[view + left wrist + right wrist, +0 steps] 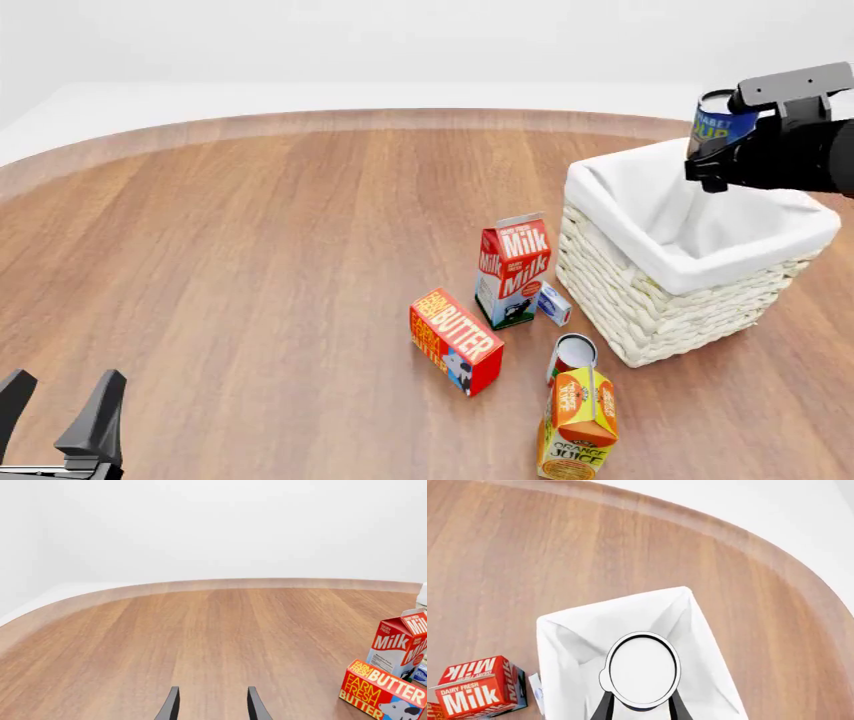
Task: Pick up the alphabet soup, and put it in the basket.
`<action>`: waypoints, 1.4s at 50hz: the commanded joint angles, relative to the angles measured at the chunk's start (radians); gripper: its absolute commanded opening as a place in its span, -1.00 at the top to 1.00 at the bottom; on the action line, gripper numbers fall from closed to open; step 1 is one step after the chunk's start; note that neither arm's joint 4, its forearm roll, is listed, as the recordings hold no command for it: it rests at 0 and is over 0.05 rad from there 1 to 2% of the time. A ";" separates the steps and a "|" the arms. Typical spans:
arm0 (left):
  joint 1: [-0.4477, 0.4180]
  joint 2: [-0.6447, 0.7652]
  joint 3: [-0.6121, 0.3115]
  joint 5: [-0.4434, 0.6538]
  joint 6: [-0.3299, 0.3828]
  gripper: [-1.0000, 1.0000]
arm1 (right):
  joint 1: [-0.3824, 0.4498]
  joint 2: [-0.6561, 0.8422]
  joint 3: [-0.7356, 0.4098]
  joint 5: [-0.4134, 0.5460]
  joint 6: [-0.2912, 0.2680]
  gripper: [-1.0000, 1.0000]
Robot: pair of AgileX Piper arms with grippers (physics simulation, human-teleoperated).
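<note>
The alphabet soup [722,123], a blue-labelled can, hangs in my right gripper [717,142] above the basket's far right side. In the right wrist view its silvery-white flat top [642,669] sits between my right gripper's [640,709] dark fingers, over the basket's white liner [577,630]. The basket [641,310] is white wicker with a cloth liner folded over the rim and stands at the right of the table. My left gripper [60,402] is open and empty at the near left corner, seen also in the left wrist view [212,703].
A milk carton [514,268], a butter box [457,340], a small red-and-white can [571,355], a small box [553,303] and an orange juice carton [577,425] stand just left of and in front of the basket.
</note>
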 commanded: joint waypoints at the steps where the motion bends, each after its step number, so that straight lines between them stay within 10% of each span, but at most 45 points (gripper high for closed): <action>1: 0.000 0.000 0.000 0.000 0.000 -1.00 | -0.003 0.035 -0.040 0.030 0.013 1.00; 70: 0.000 0.000 0.000 0.000 0.000 -1.00 | -0.013 0.250 -0.056 0.067 -0.066 1.00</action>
